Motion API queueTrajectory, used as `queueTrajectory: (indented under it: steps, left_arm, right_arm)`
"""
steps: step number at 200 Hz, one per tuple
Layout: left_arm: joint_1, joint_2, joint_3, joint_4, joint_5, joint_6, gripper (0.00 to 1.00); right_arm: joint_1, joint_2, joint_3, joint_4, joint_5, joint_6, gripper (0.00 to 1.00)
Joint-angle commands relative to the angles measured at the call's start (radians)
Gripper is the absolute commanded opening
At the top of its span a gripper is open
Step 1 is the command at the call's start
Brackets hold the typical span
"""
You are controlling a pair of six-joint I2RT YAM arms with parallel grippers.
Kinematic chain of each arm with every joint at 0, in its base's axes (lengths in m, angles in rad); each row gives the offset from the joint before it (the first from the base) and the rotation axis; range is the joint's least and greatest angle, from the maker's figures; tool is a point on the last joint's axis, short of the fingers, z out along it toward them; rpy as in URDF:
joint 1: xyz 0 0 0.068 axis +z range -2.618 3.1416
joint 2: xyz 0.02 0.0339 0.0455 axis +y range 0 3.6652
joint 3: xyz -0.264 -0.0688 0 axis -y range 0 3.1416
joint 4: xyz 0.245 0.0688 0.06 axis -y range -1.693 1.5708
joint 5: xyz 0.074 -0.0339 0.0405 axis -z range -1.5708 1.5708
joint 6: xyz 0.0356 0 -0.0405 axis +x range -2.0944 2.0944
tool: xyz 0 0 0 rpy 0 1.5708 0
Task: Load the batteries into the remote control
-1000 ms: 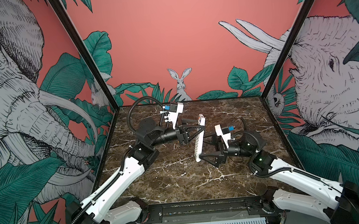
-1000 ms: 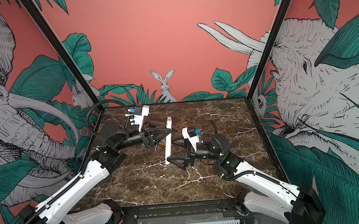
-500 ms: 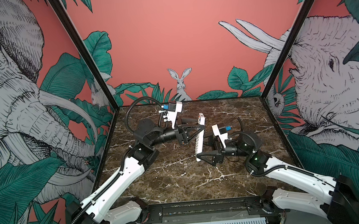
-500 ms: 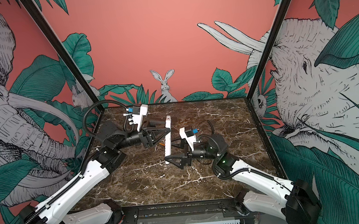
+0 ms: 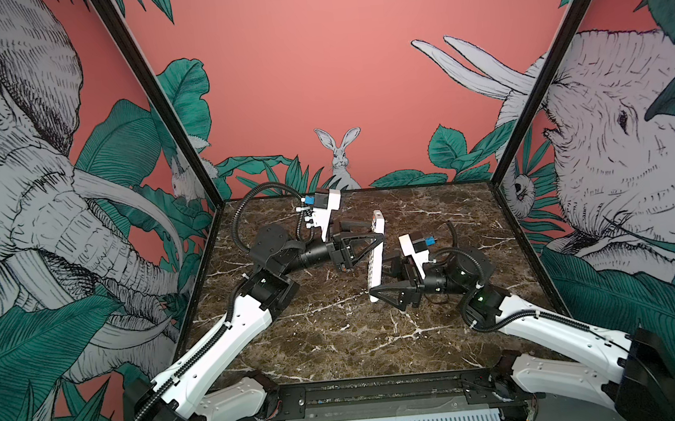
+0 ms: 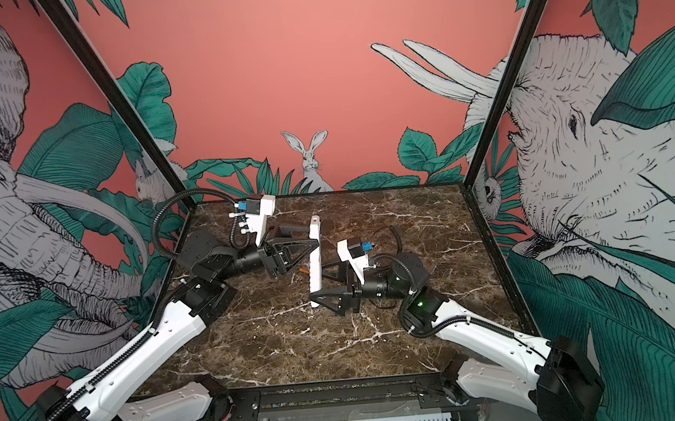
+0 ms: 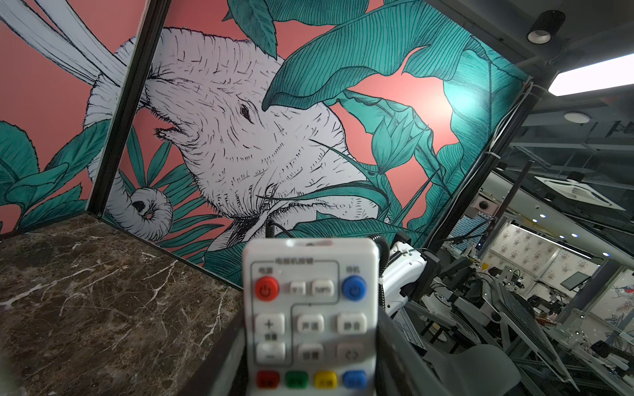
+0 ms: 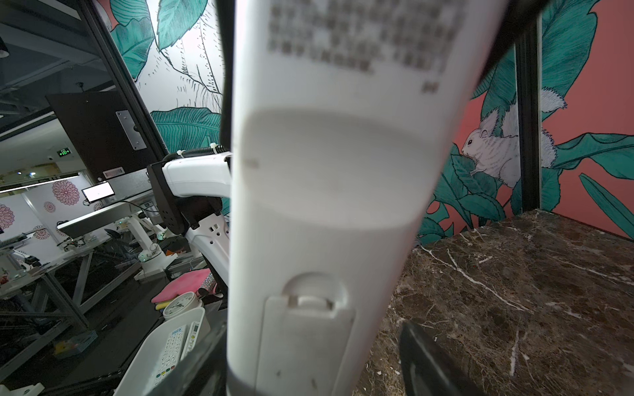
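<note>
Left gripper (image 5: 376, 230) clamps the remote control (image 5: 375, 254); right gripper (image 5: 376, 275), wide around its near end, should pinch edges, leaving battery cover (image 8: 305, 343) free.

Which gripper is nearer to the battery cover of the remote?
Right. The right gripper straddles the remote at its cover end; the left gripper holds it nearer the red button.

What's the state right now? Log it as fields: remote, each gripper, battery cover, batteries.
remote control: steeply tilted, between both grippers
left gripper: shut on its upper half
right gripper: open, jaws astride its lower end
battery cover: closed
batteries: one shows beside the remote; other unseen
</note>
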State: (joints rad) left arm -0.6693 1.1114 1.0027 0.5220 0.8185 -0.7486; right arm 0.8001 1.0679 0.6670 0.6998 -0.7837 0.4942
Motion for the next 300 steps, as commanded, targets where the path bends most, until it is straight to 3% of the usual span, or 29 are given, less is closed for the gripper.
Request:
queueTrajectory:
  steps: [1,36,119,146,176,200,228,248,300]
  left_arm:
    - [0.004,-0.011,-0.012,0.071,0.0,-0.023,0.06]
    - [0.004,-0.011,-0.014,0.078,-0.002,-0.026,0.06]
    - [0.004,-0.013,-0.019,0.059,-0.02,-0.014,0.06]
    - [0.004,-0.016,-0.02,0.014,-0.039,0.01,0.09]
    - [0.004,-0.024,-0.012,-0.06,-0.073,0.057,0.34]
    - [0.004,-0.038,-0.003,-0.157,-0.134,0.109,0.64]
    - [0.004,-0.063,0.003,-0.251,-0.204,0.165,0.82]
    - [0.004,-0.076,0.009,-0.308,-0.259,0.199,0.86]
    - [0.004,-0.099,0.034,-0.414,-0.329,0.261,0.86]
  right_arm:
    - [0.008,0.007,0.034,0.064,-0.017,0.004,0.75]
    - [0.01,0.013,0.033,0.092,-0.024,0.018,0.7]
    - [0.01,0.008,0.027,0.096,-0.018,0.027,0.35]
    - [0.01,-0.006,0.02,0.083,-0.002,0.017,0.29]
    - [0.011,-0.023,0.02,0.048,0.022,-0.005,0.24]
    - [0.01,-0.041,0.022,-0.011,0.071,-0.04,0.15]
    - [0.01,-0.061,0.023,-0.114,0.172,-0.1,0.05]
    - [0.011,-0.066,0.036,-0.182,0.228,-0.132,0.04]
    - [0.01,-0.063,0.083,-0.372,0.372,-0.209,0.0]
